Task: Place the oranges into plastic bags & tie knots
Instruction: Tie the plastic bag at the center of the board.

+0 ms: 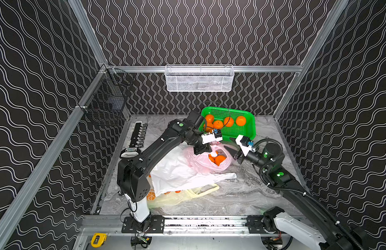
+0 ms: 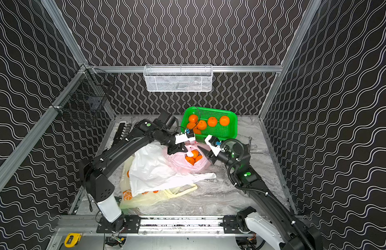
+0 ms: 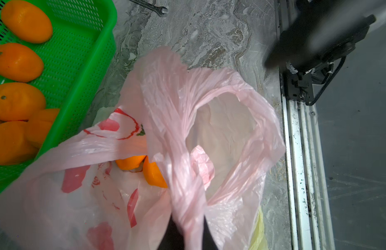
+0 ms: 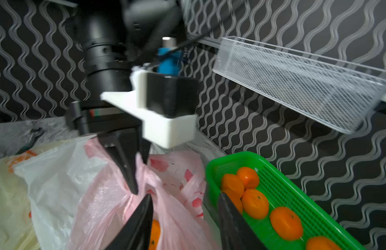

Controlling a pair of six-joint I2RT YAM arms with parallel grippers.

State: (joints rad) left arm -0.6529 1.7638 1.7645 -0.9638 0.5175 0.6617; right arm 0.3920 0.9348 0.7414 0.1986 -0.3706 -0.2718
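Observation:
The pink plastic bag [image 1: 198, 162] [image 2: 177, 164] [image 3: 209, 104] [image 4: 105, 201] lies mid-table with oranges [image 1: 219, 159] [image 2: 193, 158] [image 3: 153, 175] inside. My left gripper [image 1: 203, 151] [image 2: 177, 150] [image 3: 188, 229] is shut on a twisted handle of this bag. My right gripper [image 1: 227, 145] [image 2: 204, 148] [image 4: 185, 195] stands open just right of the bag, its fingers empty. Several more oranges [image 1: 228, 121] [image 2: 212, 121] [image 4: 255, 203] sit in the green basket [image 1: 251, 129] [image 2: 233, 129] [image 3: 90, 65]. A white bag [image 1: 172, 171] lies flat over a pale yellow bag [image 1: 183, 194].
On the back rail hangs a white mesh basket [image 1: 199, 79], and a black wire basket [image 1: 107, 104] hangs on the left wall. A black tool rack [image 1: 137, 134] lies at the table's left edge. A wrench [image 3: 153, 7] lies right of the green basket.

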